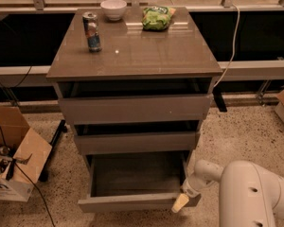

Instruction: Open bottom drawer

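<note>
The bottom drawer (132,203), low at the frame's centre, stands pulled out toward the bottom edge, its front's long axis running left to right, with the tool (181,202) at that front's right end, open or closed I cannot tell, below the table (146,56) bearing a can (92,31), bowl (113,8) and green bag (157,18).

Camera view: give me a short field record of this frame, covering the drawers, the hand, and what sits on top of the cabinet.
bottom drawer: lowest taupe-grey glossy drawer, pulled well out, plain grey tray exposed
upper drawers: middle drawer and top drawer, extended far less
hand: robot's hand at the right end of the bottom drawer's front
cabinet top: glossy brown-grey top holds a drink can, white bowl, green snack bag
floor, left: open cardboard box
</note>
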Robot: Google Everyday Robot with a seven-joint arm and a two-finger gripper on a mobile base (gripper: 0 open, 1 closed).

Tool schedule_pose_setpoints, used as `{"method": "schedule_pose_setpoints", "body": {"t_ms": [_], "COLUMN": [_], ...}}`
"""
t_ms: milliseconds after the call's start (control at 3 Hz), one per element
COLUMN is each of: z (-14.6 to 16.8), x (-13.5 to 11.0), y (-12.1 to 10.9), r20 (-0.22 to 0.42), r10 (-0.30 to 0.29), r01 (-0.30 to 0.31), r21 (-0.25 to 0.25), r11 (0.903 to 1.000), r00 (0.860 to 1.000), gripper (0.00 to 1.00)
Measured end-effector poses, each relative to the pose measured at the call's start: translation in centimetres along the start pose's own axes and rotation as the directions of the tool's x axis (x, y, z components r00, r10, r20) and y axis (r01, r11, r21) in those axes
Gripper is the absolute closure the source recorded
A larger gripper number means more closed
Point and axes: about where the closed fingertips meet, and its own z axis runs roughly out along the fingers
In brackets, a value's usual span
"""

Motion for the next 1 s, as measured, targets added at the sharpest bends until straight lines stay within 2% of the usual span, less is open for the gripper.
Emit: {"method": "schedule_pose_setpoints", "body": {"t_ms": [667,1000], "z": [0.19,0.33], "x": [-0.79,-1.08], "y": [0.45,0.62], "r20": [0.000,0.000], "r10": [0.000,0.000], "r01": [0.000,0.000], "r21": [0.000,0.000], "r11": [1.0000,1.0000], "r00": [1.000,1.000], "gripper": [0.00,0.23]}}
